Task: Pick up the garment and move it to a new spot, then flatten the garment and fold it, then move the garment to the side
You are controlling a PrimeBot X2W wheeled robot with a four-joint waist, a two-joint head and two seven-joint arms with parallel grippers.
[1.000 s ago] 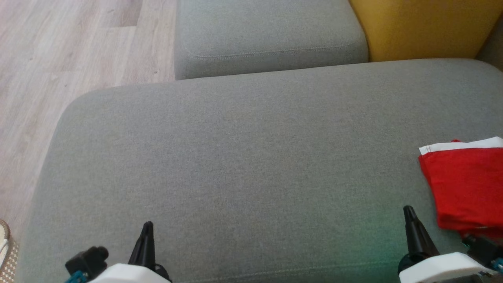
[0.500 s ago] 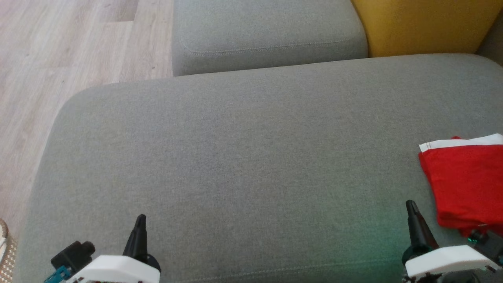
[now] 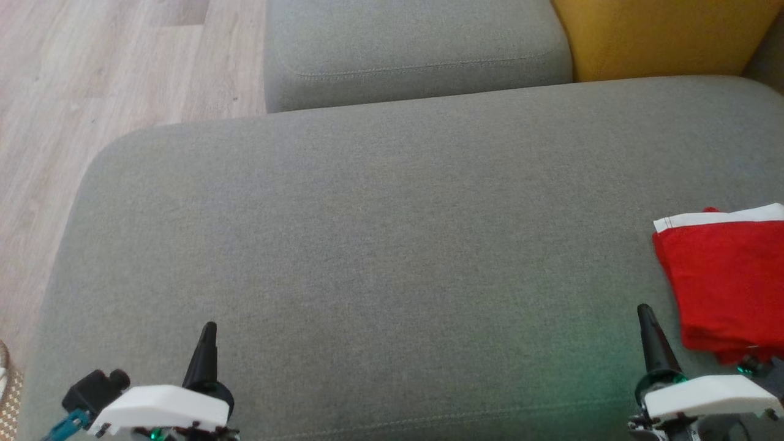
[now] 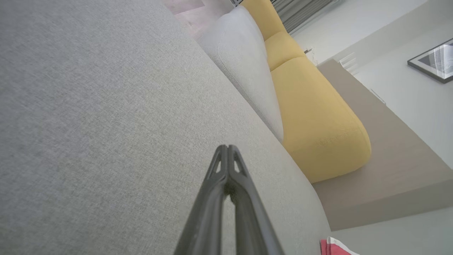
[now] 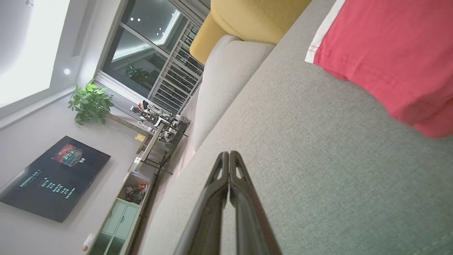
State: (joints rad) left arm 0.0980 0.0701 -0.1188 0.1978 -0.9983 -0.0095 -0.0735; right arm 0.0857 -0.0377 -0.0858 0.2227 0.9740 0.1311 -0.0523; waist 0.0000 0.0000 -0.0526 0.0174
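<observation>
The garment [image 3: 729,282] is red with a white band, folded into a compact stack at the right edge of the grey sofa seat [image 3: 392,245]. The right wrist view has the garment [image 5: 389,53] at its upper right, and the left wrist view catches a corner of the garment [image 4: 334,247] at the bottom. My right gripper [image 3: 644,312] hovers just left of the garment, shut and empty, fingertips [image 5: 229,154] pressed together. At the lower left my left gripper [image 3: 209,329] is shut too, holding nothing, fingertips [image 4: 227,148] together over bare cushion.
A second grey cushion [image 3: 416,49] lies beyond the seat, with a yellow cushion [image 3: 667,37] to its right. Wood floor [image 3: 92,79] runs along the left. In the right wrist view a dark screen [image 5: 53,177], a plant [image 5: 90,102] and a low cabinet [image 5: 116,219] stand across the room.
Both grippers have edged slightly away from the bottom edge of the head view, and the view itself has shifted slightly. The garment lies where it was.
</observation>
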